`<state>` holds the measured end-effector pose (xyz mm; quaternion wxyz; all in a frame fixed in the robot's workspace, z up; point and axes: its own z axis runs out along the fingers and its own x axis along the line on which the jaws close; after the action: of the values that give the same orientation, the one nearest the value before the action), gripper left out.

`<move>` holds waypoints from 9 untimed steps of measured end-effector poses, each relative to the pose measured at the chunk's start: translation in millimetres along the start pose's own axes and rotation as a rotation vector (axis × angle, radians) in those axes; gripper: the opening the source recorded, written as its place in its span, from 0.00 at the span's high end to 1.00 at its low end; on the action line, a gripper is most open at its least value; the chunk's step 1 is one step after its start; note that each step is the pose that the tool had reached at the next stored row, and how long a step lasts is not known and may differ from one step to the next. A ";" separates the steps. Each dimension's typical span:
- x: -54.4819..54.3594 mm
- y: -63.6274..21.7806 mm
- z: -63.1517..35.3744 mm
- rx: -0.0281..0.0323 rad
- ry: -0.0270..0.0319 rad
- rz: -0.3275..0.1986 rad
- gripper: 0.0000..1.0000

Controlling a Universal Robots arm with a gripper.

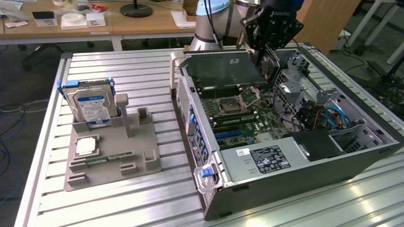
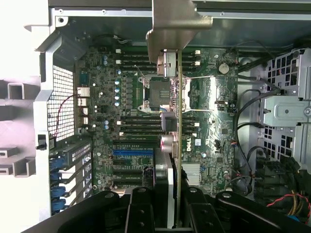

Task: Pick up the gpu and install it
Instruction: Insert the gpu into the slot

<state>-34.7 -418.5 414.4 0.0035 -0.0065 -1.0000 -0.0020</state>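
gripper (image 1: 268,65) hovering above open computer case (image 1: 284,184) | fingers (image 2: 194,213) pinching gpu (image 1: 221,66) between them, edge-on | card reaching out beyond fingertips, hanging above motherboard (image 2: 136,97), bracket at far end

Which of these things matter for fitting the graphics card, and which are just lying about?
In the job: gpu, held by the gripper; open computer case; its motherboard.
Lying about: hard drive, memory stick, square chip, all on the grey holder.
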 end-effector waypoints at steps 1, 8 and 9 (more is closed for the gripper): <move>0.1 -0.2 0.1 -0.0002 0.0000 -0.001 0.72; 2.7 -2.4 0.0 0.0002 -0.0001 -0.048 0.72; 2.8 -2.4 0.0 0.0003 -0.0001 -0.060 0.72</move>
<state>-37.5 -420.9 414.4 0.0034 0.0236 -0.9997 -0.0020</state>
